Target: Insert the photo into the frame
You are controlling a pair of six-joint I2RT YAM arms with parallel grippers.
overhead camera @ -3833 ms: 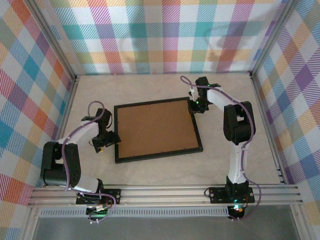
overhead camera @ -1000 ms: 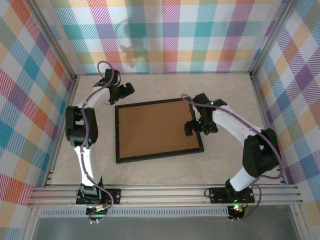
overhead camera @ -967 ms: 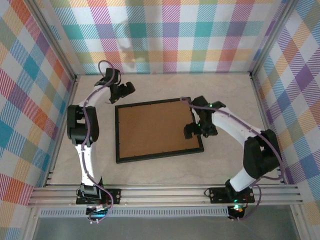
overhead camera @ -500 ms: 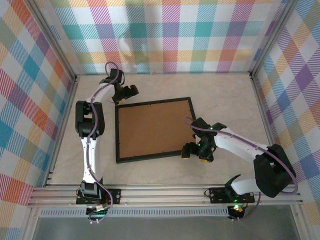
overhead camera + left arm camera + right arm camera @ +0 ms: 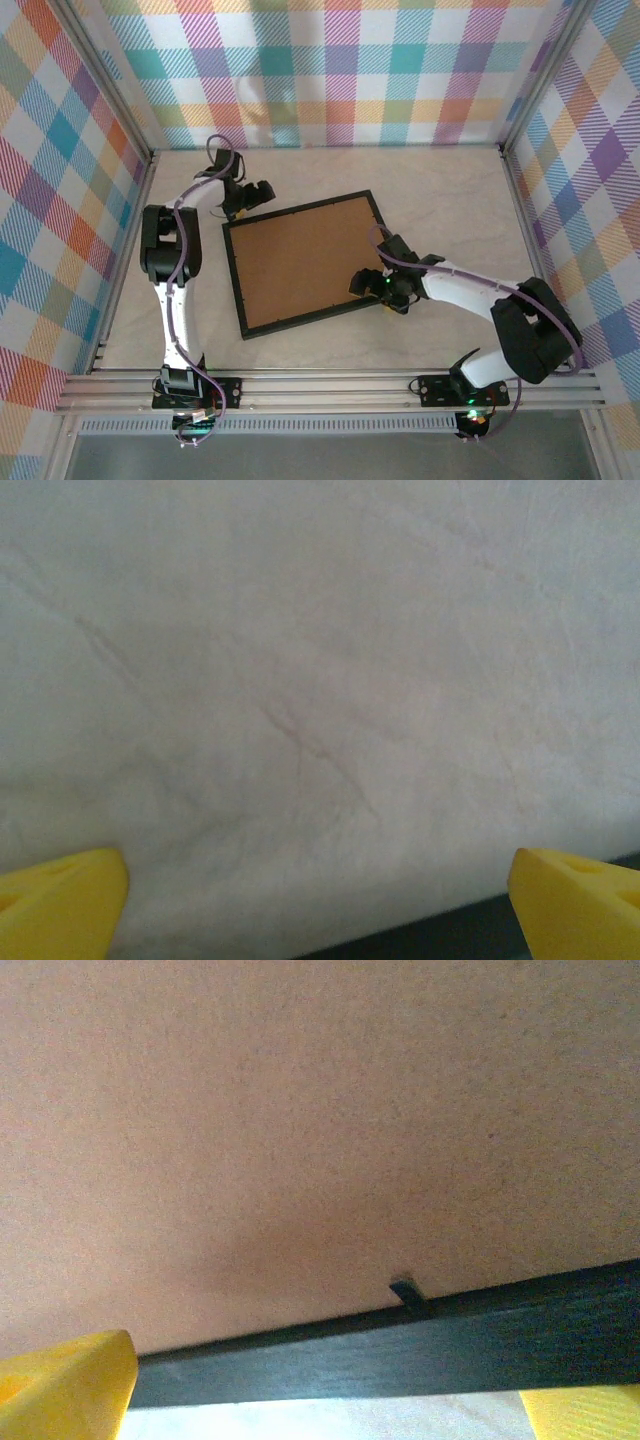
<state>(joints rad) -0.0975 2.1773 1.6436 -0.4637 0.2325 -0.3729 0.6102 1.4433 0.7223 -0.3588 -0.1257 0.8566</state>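
Two sets of jaws, both spread wide, neither gripping anything.

1. Left jaws: yellow fingertips (image 5: 60,900) sit at the bottom corners of my left wrist view. Bare counter (image 5: 320,700) lies between them, and a dark sliver of the frame (image 5: 450,942) shows at the lower right. From above they hang just off the frame's far left corner, much where they were half a second ago.

2. Right jaws: yellow fingertips (image 5: 65,1380) are equally far apart, straddling the frame's black rail (image 5: 400,1345) and a small dark tab (image 5: 408,1293) on it. I cannot tell whether they touch it. Half a second ago they sat off the near right corner; now they are over the near right edge.

3. The frame (image 5: 300,262): thin, black and rectangular, lying back up in the middle of the counter. Its back is a matte, finely speckled brown board (image 5: 300,1110). It has turned since the earlier view: then roughly square to the counter's edges, now skewed, with the near left corner swung rightward.

4. Counter (image 5: 450,190): pale and smooth, with faint marble-like veining.

5. Surround: plaid fabric walls (image 5: 330,70) and ribbed aluminium rails (image 5: 330,385) along the near edge.
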